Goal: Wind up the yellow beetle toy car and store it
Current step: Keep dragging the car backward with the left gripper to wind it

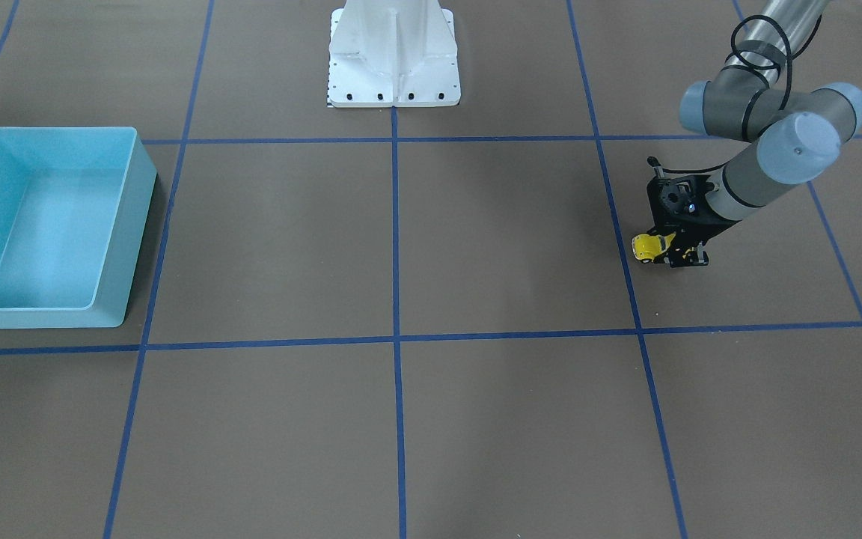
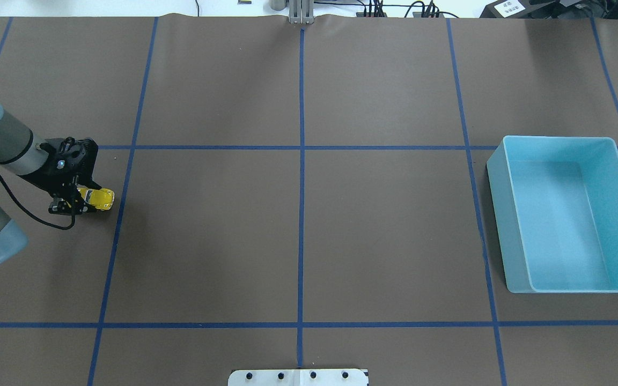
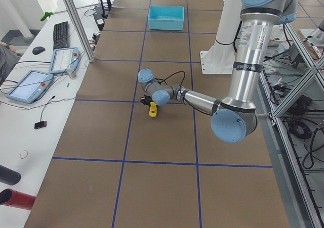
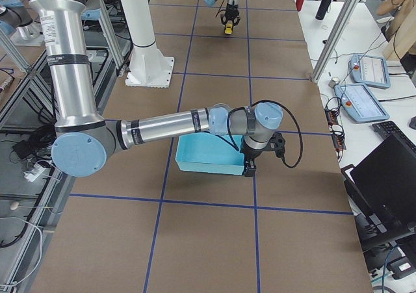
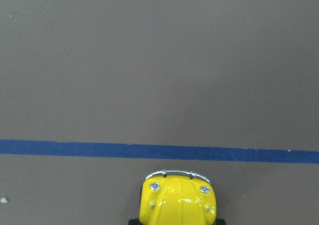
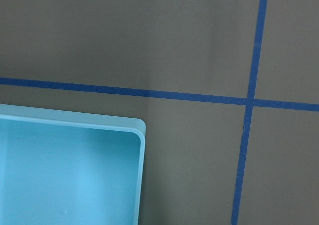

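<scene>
1. Yellow beetle toy car (image 5: 178, 200): glossy yellow body with bright highlights. Bumper and lamp rims look chromed.
2. Worktop (image 2: 384, 230): brown paper-like covering, matt and smooth.
3. Grid lines (image 5: 149, 150): blue tape, flat, low sheen.
4. Bin (image 2: 556, 138): light blue plastic, smooth, satin sheen, walls slightly translucent.
5. Left claw (image 2: 79, 201): black, matt. Plastic or coated metal cannot be told.
6. Left arm (image 1: 738, 191): grey satin metal tube. Joint caps (image 1: 798, 146) are smooth blue-grey plastic.
7. Base plate (image 1: 393, 75): white painted finish, semi-gloss.
</scene>
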Available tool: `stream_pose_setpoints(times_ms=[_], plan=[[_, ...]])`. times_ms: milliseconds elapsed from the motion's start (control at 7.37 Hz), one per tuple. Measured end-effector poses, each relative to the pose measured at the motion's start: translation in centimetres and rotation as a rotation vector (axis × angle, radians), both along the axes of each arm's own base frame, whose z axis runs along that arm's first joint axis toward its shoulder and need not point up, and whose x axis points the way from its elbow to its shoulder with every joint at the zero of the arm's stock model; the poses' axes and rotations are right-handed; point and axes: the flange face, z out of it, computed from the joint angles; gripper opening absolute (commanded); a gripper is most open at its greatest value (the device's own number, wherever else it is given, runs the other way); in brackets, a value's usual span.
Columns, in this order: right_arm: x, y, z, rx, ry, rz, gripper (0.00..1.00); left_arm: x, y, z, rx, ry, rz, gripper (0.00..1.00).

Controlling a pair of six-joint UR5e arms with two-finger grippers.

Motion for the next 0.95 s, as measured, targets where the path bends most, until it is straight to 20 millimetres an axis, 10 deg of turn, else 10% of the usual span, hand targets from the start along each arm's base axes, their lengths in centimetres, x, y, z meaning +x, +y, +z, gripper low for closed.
stream_pose_setpoints(times_ms=[950], plan=[[0.0, 0.0, -0.06, 0.001, 0.0, 0.0, 0.99, -0.48, -0.06, 0.77, -0.03, 0.104, -0.006, 0.0]])
